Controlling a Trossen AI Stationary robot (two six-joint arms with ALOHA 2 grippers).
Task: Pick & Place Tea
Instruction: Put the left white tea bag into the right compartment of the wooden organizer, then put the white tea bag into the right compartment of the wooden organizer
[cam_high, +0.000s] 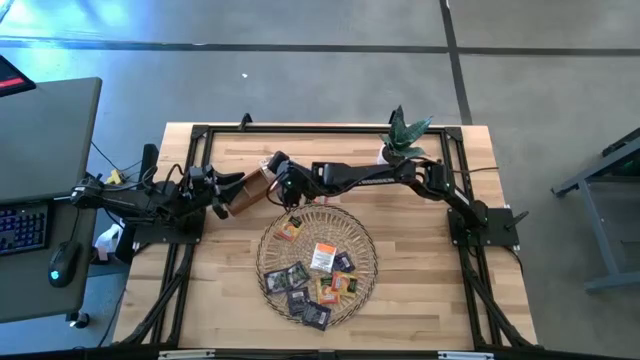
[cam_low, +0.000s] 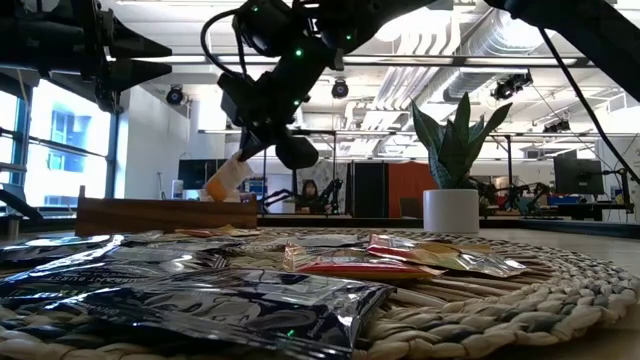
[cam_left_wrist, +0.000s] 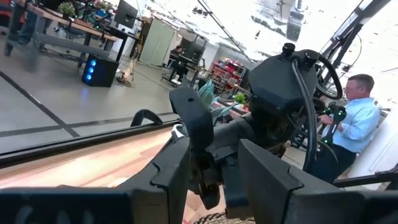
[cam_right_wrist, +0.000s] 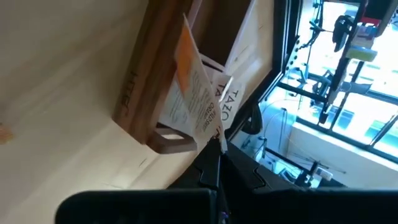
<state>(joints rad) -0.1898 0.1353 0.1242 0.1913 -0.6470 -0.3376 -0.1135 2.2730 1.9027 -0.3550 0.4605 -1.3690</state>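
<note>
The right hand (cam_right_wrist: 219, 146) is pinched shut on a white-and-orange sachet (cam_right_wrist: 193, 93), hanging just above the wooden box (cam_high: 252, 187) at ten o'clock from the tray (cam_high: 362, 262). This looks like the placing step: next, lower the sachet into a compartment and let go. The left hand (cam_high: 222, 195), fingers parted and empty, waits at the box's nine o'clock end, crowding it. More sachets (cam_high: 315, 275) lie in the tray; a plant (cam_high: 403, 135) stands at one o'clock on the worktop (cam_high: 420, 300).

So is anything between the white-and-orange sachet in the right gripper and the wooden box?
Nothing visible. The right gripper is shut on the white-and-orange tea sachet, which hangs right at the brown wooden compartment box; one white sachet already sits inside. The left gripper waits beside the box.
</note>
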